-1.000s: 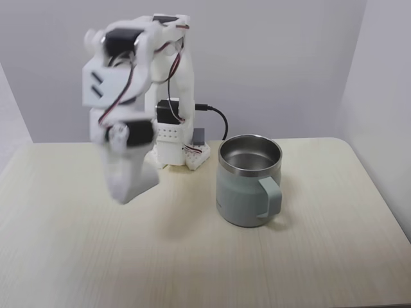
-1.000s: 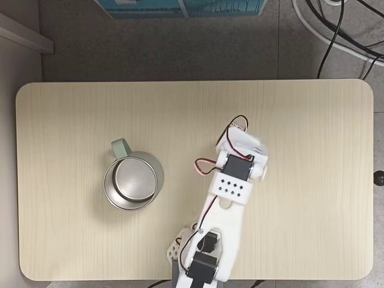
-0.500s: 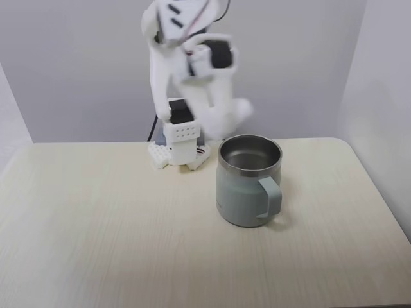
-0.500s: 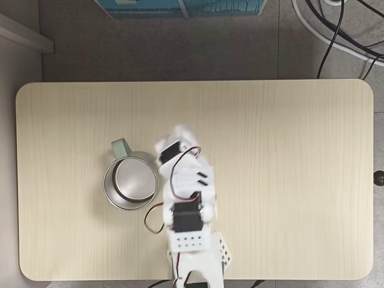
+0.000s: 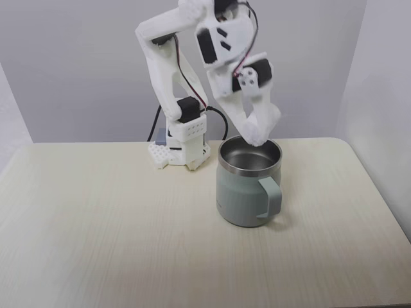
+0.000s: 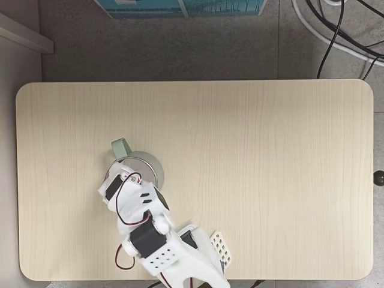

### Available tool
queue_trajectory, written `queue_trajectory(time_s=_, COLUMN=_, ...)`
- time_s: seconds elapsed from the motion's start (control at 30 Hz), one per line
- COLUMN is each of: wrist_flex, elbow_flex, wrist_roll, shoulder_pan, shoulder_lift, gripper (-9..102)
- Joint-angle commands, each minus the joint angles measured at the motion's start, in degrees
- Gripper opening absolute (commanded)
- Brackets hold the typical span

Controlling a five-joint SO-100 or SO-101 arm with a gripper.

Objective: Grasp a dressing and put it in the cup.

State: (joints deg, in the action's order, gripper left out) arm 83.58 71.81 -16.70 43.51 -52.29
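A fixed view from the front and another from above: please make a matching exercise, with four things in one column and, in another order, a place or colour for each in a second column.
Things:
1. cup
2. gripper
3. arm base
4. teal box

Descriptions:
A. on the floor, past a long edge of the table
B. pale green with a steel rim
C. on the table's far side in the front view, left of the cup
D. hanging over the cup's mouth

Pairs: 1-B, 2-D, 3-C, 4-A.
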Motion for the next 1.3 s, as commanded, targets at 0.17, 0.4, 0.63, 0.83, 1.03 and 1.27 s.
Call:
queue_trajectory(time_s=0.17, wrist_flex=-3.43, elbow_flex=-7.29, wrist_roll=-0.35, shoulder_pan=0.09, shoulder_lift=4.83, gripper=0)
queue_trajectory(time_s=0.4, wrist_flex=-2.72, elbow_flex=-8.09, wrist_roll=-1.14, shoulder_pan=0.09, shoulder_lift=8.88, gripper=18)
queue_trajectory(time_s=0.63, wrist_flex=-1.23, elbow_flex=-9.14, wrist_roll=-2.37, shoulder_pan=0.18, shoulder_lift=11.78, gripper=25)
queue_trajectory(time_s=0.83, wrist_flex=-0.88, elbow_flex=-10.37, wrist_roll=-3.16, shoulder_pan=-0.26, shoulder_lift=14.68, gripper=25)
queue_trajectory(time_s=1.03, wrist_flex=0.26, elbow_flex=-9.76, wrist_roll=-3.16, shoulder_pan=-0.62, shoulder_lift=15.82, gripper=25)
queue_trajectory(time_s=1.27, wrist_flex=1.67, elbow_flex=-9.58, wrist_roll=-2.11, shoulder_pan=1.85, shoulder_lift=16.88, gripper=25)
